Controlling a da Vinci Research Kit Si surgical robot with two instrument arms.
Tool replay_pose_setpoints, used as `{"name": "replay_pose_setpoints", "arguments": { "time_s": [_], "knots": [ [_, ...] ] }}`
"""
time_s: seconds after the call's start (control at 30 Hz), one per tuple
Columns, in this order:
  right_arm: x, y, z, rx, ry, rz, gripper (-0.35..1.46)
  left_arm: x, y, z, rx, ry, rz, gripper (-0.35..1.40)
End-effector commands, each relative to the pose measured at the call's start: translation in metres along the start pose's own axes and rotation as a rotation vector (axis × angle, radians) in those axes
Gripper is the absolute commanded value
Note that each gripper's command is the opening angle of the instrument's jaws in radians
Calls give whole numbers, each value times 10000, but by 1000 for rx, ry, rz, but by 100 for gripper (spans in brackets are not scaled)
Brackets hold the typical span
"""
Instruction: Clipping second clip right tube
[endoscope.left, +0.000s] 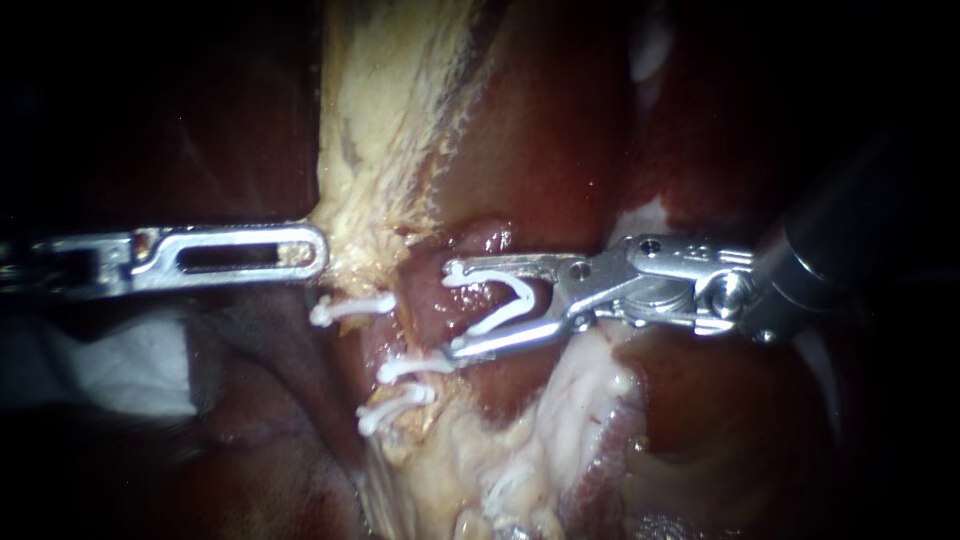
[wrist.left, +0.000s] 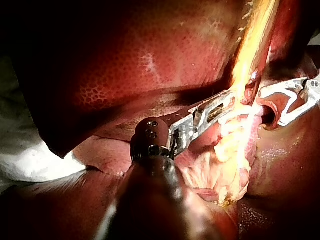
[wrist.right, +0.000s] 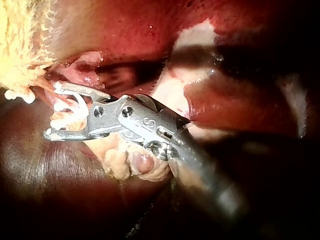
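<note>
Jaws of my right instrument (endoscope.left: 447, 310) stand wide apart, gripping an open clip (endoscope.left: 512, 303) not yet round what seems the right tube (endoscope.left: 465, 298), which runs upright just left of their tips, a closed clip (endoscope.left: 410, 368) just beside the lower tip.

dark red, glossy liver (endoscope.left: 560, 130) fills much of the endoscope view, from 12 round to 3 o'clock. a strip of yellow fatty tissue (endoscope.left: 385, 110) runs from 12 o'clock down to the centre, its edges ragged. pale, pinkish-white tissue (endoscope.left: 560, 420) lies in folds at 6 o'clock. a white cloth (endoscope.left: 120, 365) shows dimly at 8 o'clock, in shadow beside darker tissue.
</note>
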Motion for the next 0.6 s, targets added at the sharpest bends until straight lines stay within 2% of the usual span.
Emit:
{"name": "replay_pose_setpoints", "arguments": {
  "time_s": [0.03,0.17,0.3,0.6],
  "knots": [
    [-2,1,1,0,0,-1,60,0,0,0,0,0,-1,-35],
    [-13,4,7,-3,-3,-8,60,1,-2,-1,0,0,-1,-35],
    [-30,9,19,-8,-6,-25,60,1,-3,-1,0,0,-1,-35],
    [-67,20,41,2,-13,-2,60,4,-9,-1,-2,-2,-2,-35]
  ]
}}
